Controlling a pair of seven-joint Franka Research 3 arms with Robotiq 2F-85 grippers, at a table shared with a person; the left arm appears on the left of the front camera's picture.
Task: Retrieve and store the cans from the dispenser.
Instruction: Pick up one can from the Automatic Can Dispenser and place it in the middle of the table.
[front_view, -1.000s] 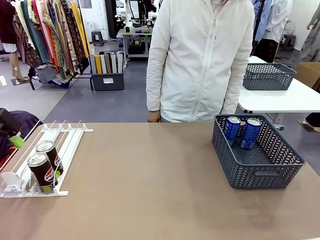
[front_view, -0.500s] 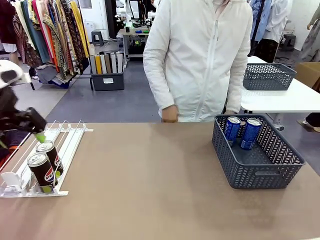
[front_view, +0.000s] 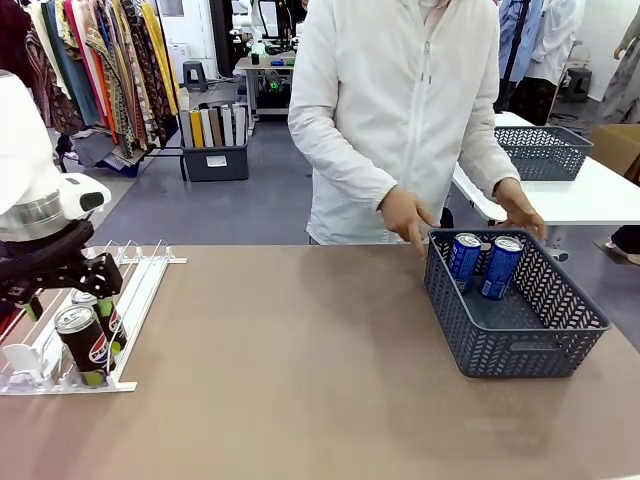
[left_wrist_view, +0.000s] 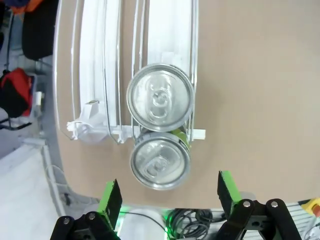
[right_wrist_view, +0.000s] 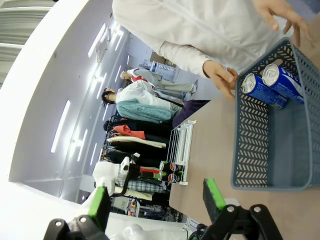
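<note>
Two black cans stand in the near lane of the white dispenser (front_view: 140, 285) at the table's left: the front can (front_view: 80, 342) and the rear can (front_view: 108, 320). From above they show as silver tops, the front can (left_wrist_view: 160, 162) and the rear can (left_wrist_view: 160, 97), in the dispenser (left_wrist_view: 107, 75). My left gripper (front_view: 68, 298) hangs open just above them, its green pads (left_wrist_view: 111, 199) standing on either side of the front can without touching it. Two blue cans (front_view: 482, 262) lean in the grey basket (front_view: 520, 345). My right gripper (right_wrist_view: 155, 200) is open and holds nothing.
A person in a white jacket stands at the far edge with both hands (front_view: 405, 215) at the basket's back rim. In the right wrist view the basket (right_wrist_view: 250, 145) holds the blue cans (right_wrist_view: 272, 82), and the dispenser (right_wrist_view: 180, 145) lies farther off.
My left arm swung in from the left edge and now hangs over the dispenser's cans. The person's hands came forward to the basket rim.
</note>
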